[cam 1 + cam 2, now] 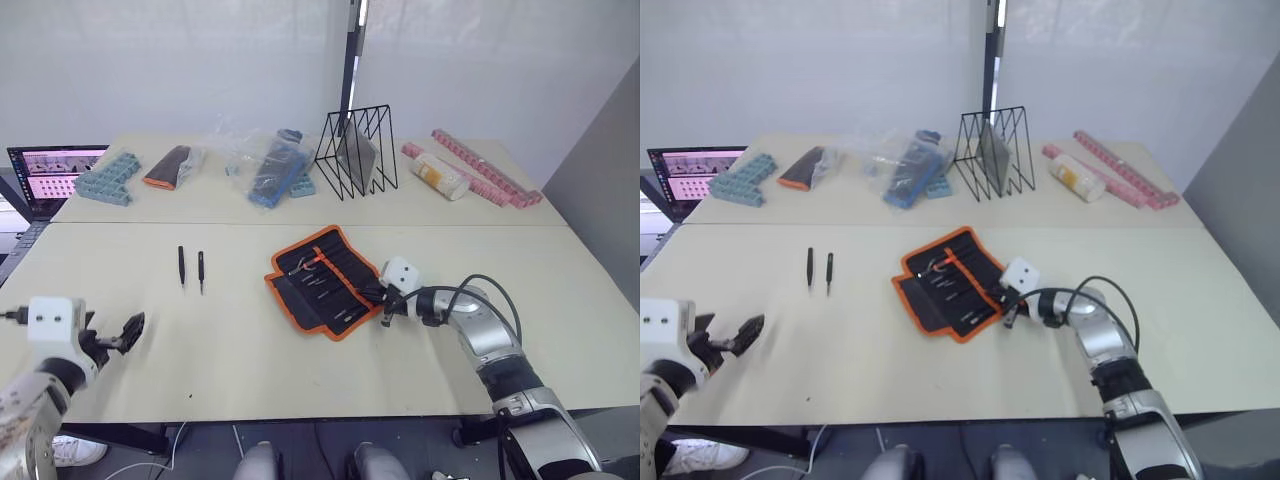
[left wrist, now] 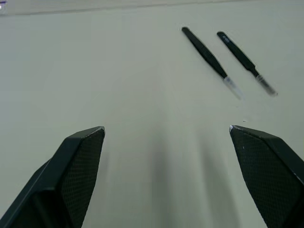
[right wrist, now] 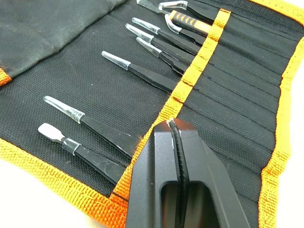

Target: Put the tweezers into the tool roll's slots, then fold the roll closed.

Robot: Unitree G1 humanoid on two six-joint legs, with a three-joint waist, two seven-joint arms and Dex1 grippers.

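Right wrist view: right tool (image 3: 175, 124) pinched together, empty, over the tool roll (image 3: 237, 95) slots (image 3: 228, 128). Left wrist view: left tool (image 2: 166, 137) wide apart, empty; two tweezers (image 2: 207, 53) at its one o'clock.

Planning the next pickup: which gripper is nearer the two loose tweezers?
Left. The left gripper sits open just short of the loose tweezers; the right gripper is shut over the tool roll.

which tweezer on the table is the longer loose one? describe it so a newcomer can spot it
Start at the open tool roll with orange edging near the table's middle, then look toward the robot's left, across bare tabletop. Two slim black tweezers lie side by side there, apart from each other. The longer one is the one farther from the roll; its shorter neighbour lies nearer the roll.
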